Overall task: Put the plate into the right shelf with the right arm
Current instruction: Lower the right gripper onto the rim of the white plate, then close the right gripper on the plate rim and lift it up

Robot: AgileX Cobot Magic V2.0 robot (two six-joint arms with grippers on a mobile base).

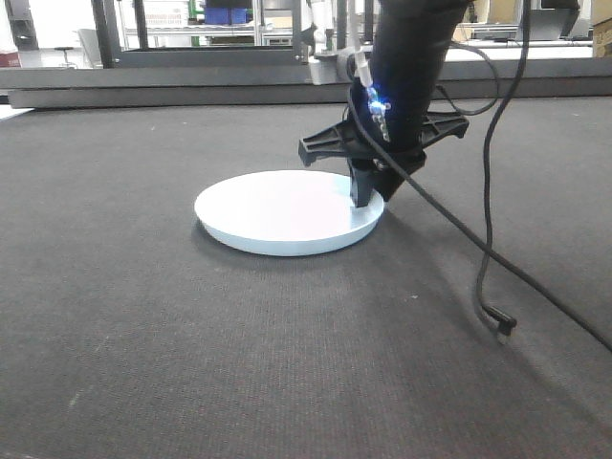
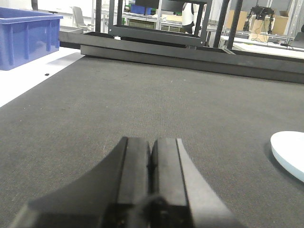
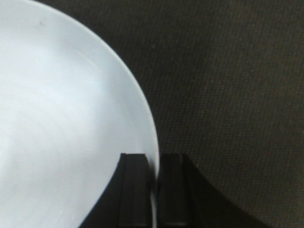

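While on mat (image 1: 143, 335), plate (image 1: 277, 206) between right fingers (image 3: 135, 190)

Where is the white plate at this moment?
In the front view, the plate lies flat on the dark mat, slightly left of centre. The right hand grips its rim on the picture's right.

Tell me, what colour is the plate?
The plate is plain white with a faint bluish tint and no pattern. It shows best in the right wrist view.
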